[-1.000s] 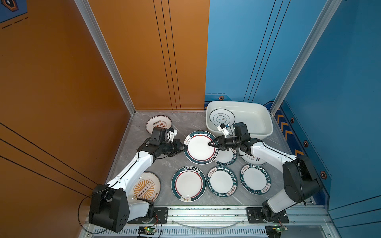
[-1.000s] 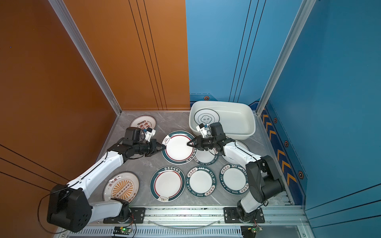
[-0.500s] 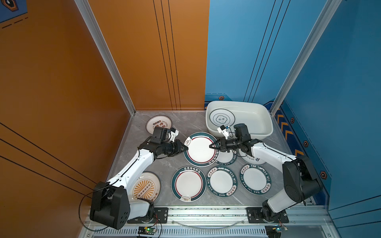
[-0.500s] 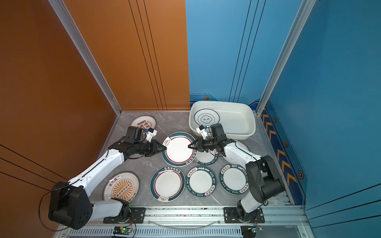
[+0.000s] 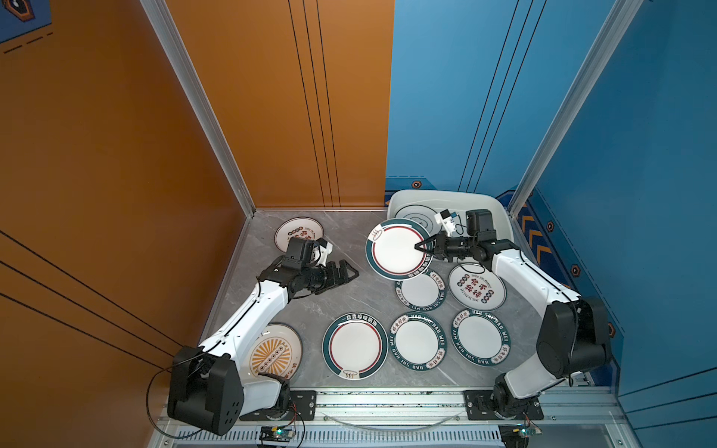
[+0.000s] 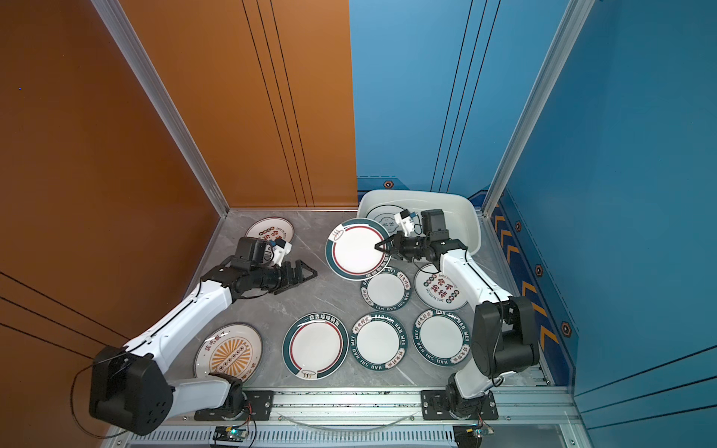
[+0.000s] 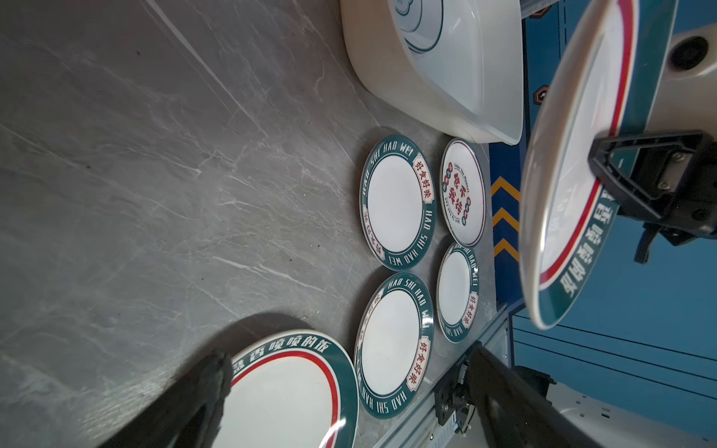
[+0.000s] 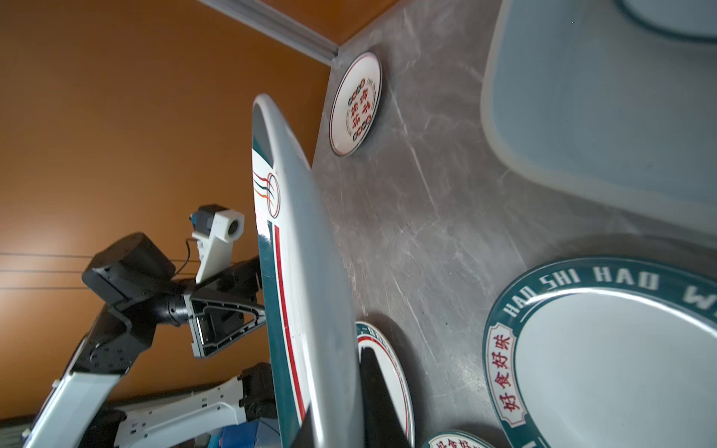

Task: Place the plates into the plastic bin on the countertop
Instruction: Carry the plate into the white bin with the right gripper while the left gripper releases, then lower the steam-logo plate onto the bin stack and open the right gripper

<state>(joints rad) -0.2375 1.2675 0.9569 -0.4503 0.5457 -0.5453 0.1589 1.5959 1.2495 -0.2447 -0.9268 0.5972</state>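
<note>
Right next to the plastic bin (image 5: 500,217), a big green-rimmed plate (image 5: 395,248) is up off the countertop (image 5: 349,298).
Its rim's clamped in the right gripper (image 5: 421,248); the left gripper (image 5: 351,276) hangs wide apart, empty, well clear of it.

The plate (image 5: 392,250) at my black right gripper (image 5: 418,247) is white, with a dark-green rim and a red ring. At the lower left lies an orange sunburst plate (image 5: 273,355). 3 small plates (image 5: 417,341) have green lettered rims.

Two large green-rimmed plates (image 5: 395,248) (image 5: 355,345), three small green-lettered plates (image 5: 421,291) (image 5: 417,341) (image 5: 481,337), two red-character plates (image 5: 298,234) (image 5: 477,289), one sunburst plate (image 5: 271,355), one ring-patterned plate (image 5: 417,215), one bin (image 5: 438,192).
</note>
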